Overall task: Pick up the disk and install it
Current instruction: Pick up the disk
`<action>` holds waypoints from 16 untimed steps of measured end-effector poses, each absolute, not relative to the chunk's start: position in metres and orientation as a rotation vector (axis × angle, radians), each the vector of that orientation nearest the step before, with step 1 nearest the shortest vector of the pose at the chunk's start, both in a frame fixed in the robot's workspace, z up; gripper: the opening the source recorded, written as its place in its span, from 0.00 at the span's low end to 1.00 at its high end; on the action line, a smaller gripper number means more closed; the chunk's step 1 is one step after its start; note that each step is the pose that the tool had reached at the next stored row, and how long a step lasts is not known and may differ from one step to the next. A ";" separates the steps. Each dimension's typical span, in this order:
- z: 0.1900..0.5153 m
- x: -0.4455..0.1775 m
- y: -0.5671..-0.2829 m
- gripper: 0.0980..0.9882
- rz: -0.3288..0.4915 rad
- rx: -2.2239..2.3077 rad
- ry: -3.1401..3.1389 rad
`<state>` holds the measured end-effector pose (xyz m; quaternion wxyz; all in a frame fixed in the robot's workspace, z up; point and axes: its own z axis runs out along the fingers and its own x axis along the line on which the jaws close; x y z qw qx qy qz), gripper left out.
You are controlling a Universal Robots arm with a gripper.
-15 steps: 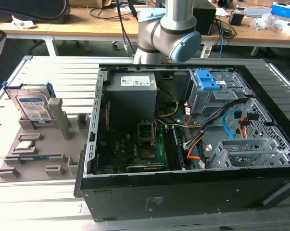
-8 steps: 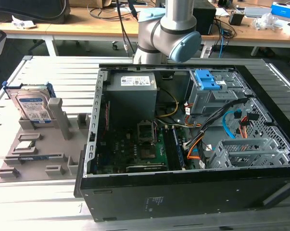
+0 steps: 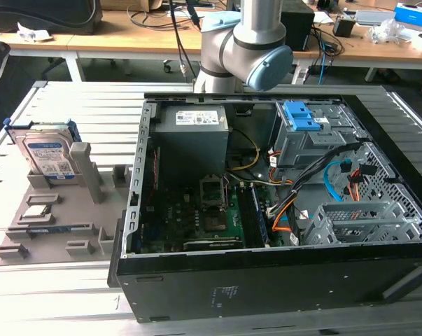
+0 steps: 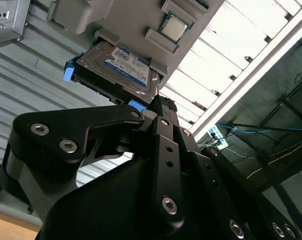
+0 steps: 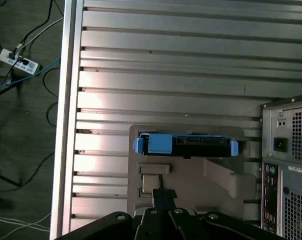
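Disk (image 3: 48, 155) stands on edge in a grey holder (image 3: 50, 234) on the desk (image 3: 78, 105), nine o'clock from the computer case (image 3: 266, 283); my gripper (image 5: 163, 196) hangs apart, jaws seemingly closed and empty, so I'd risk ramming its edge unopened

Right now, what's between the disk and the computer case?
In the exterior view, a grey upright post of the tray stands between the disk and the case.

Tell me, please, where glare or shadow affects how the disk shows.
Exterior view: even light on the disk, the computer case dim inside. First wrist view: a glare patch on the table beside the disk. Second wrist view: table slats washed out white; the disk evenly lit.
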<state>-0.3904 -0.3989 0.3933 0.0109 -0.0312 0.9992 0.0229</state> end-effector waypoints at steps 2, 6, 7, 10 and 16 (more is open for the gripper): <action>0.393 -0.390 -0.399 0.01 0.073 -0.225 3.113; 0.393 -0.390 -0.399 0.01 0.074 -0.351 3.103; 0.393 -0.390 -0.399 0.01 0.074 -0.370 3.101; 0.393 -0.390 -0.399 0.01 0.075 -0.449 3.092; 0.393 -0.390 -0.399 0.01 0.076 -0.604 3.067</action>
